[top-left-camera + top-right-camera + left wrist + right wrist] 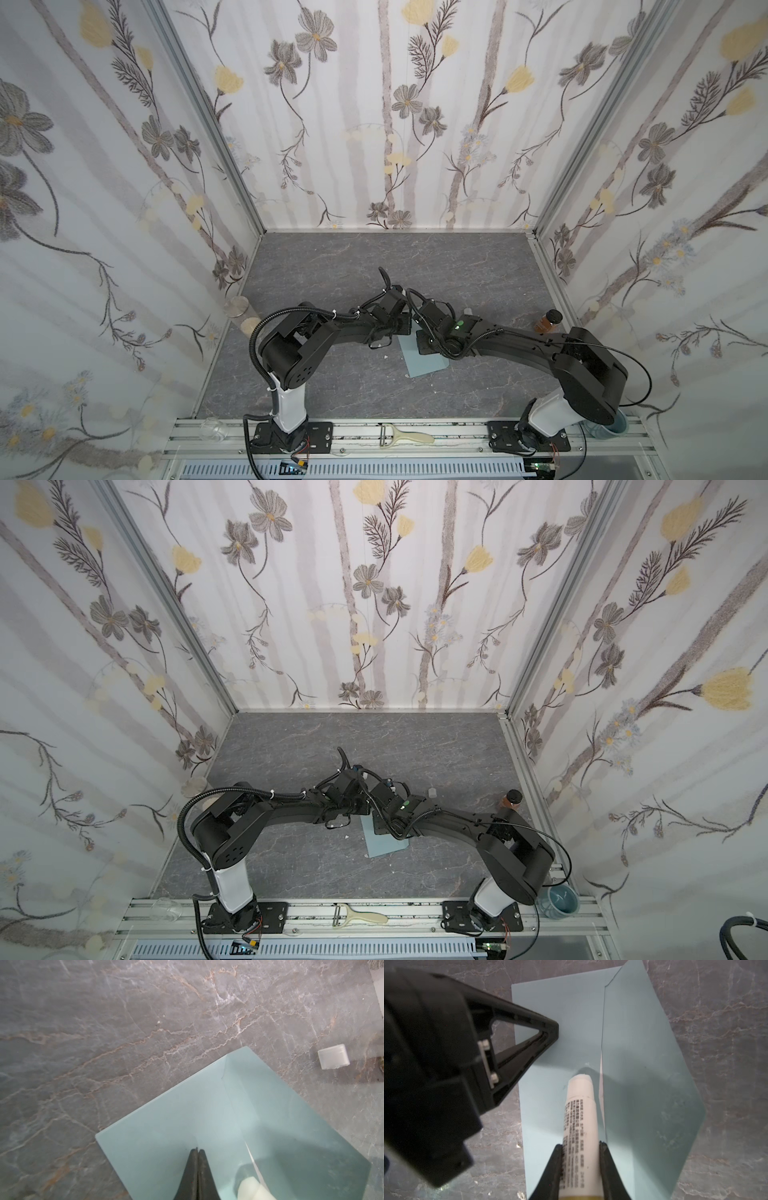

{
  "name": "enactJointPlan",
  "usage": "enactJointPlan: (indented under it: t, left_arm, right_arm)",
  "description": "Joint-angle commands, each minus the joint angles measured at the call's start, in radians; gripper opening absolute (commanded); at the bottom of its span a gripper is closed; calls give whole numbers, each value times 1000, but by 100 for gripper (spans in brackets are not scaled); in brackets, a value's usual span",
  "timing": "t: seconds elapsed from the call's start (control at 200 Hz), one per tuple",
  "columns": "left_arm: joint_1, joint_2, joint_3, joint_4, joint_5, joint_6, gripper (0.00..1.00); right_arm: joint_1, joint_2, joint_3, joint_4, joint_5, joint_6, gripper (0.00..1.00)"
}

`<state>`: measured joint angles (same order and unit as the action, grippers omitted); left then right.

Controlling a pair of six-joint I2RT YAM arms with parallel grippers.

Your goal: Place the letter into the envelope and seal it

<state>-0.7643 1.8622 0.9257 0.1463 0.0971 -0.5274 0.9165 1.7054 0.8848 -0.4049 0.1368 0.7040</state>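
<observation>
The envelope (pixel 571 1012) lay flat on the grey marbled bench (pixel 124 1022), between the two arms in both top views, with its pointed flap (pixel 643 1084) folded open beside the body. Of the letter (pixel 600 1084) only a thin white sliver showed along the envelope's mouth, so it appeared to be tucked inside already. The left tool (pixel 197 1150) had its jaws pressed together on nothing, its tips resting on the envelope's body as if to pin it down. The right tool (pixel 580 1144) was pinching a white glue stick (pixel 579 1109) around the barrel, the uncapped end aimed at the body just beside the mouth; whether it touched the paper could not be told. A small translucent cap (pixel 333 1056) lay on the bench, apart from the envelope. The insertion looked done and the sealing was in hand, at the gluing stage; faint mottled marks on the flap's inner face may have been glue. The next move called for a light, even stroke while the left tool kept the paper from dragging. After that the stick had to be lifted clear and the flap turned over its crease and pressed down. The left tool probably needed to shift first, since it stood where the flap would land
</observation>
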Motion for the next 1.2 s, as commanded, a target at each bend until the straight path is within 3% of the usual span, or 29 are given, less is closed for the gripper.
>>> enactJointPlan:
  t: [0.0,0.52,0.924,1.194]
  left_arm:
    - [2,12,-5,-140,-16,-6,0]
    - [2,4,-16,-142,-13,-13,0]
    - [-3,-20,-36,-142,-15,-23,0]
    - [-4,-17,-41,-142,-27,-28,0]
  right_arm:
    - [17,-25,-43,-164,-89,59,0]
    - [57,-85,-106,-152,-129,143,0]
    - [-21,69,19,-82,-83,39,0]
    - [5,-17,-38,-134,-74,78,0]
